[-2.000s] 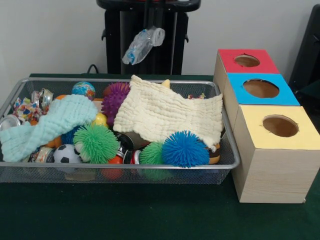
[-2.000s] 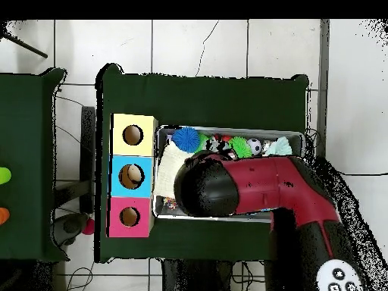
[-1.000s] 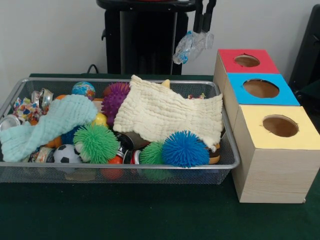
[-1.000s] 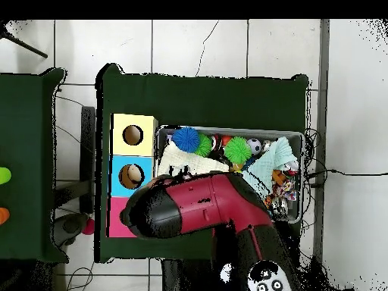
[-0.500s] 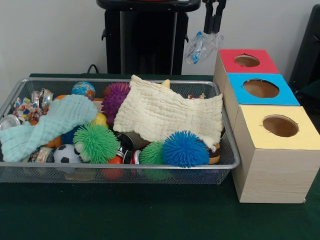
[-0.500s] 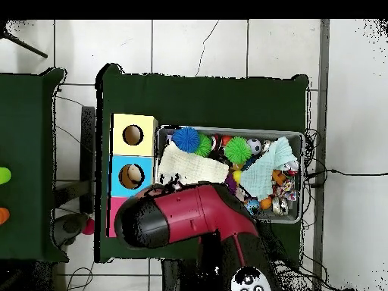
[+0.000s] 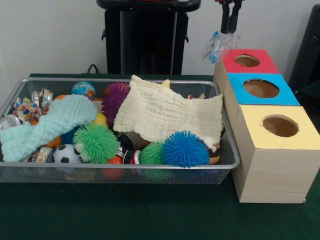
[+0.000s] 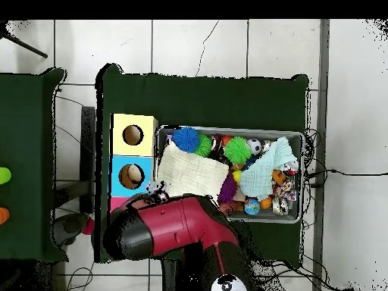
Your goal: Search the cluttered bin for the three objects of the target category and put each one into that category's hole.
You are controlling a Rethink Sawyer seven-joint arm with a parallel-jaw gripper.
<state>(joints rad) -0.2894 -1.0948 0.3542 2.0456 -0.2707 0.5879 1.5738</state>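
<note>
My claw [image 7: 229, 31] hangs above the far left edge of the red box [image 7: 246, 61], fingers together on a crumpled clear bottle [image 7: 216, 46]. The bottle dangles below the fingertips, just left of the red box's top and apart from its hole [image 7: 247, 61]; whether it touches the box's side I cannot tell.

From overhead my arm [image 8: 170, 227] covers the red box almost wholly; a scrap of the bottle [image 8: 156, 187] shows at the arm's edge, beside the blue box [image 8: 130, 176].

Three boxes stand in a row right of the bin [image 7: 230, 150], touching one another: red farthest, blue [image 7: 262, 89] in the middle, yellow [image 7: 280, 127] nearest. Each has a round hole on top. Overhead, something pale shows inside the blue box's hole [image 8: 132, 176].

Bin contents, front view:
- cream cloth [image 7: 170, 112] spread over the right half
- mint cloth [image 7: 47, 125] draped across the left half
- blue spiky ball [image 7: 185, 148] at the front, a green one [image 7: 151, 154] touching its left side
- larger green spiky ball [image 7: 96, 143] left of those
- purple spiky ball [image 7: 115, 97] behind, partly under the cream cloth
- soccer ball [image 7: 66, 154] at front left
- globe ball [image 7: 83, 89] at the back
- crushed cans [image 7: 42, 97] in the left corner

Bin and boxes rest on the green desk [image 7: 150, 215].
</note>
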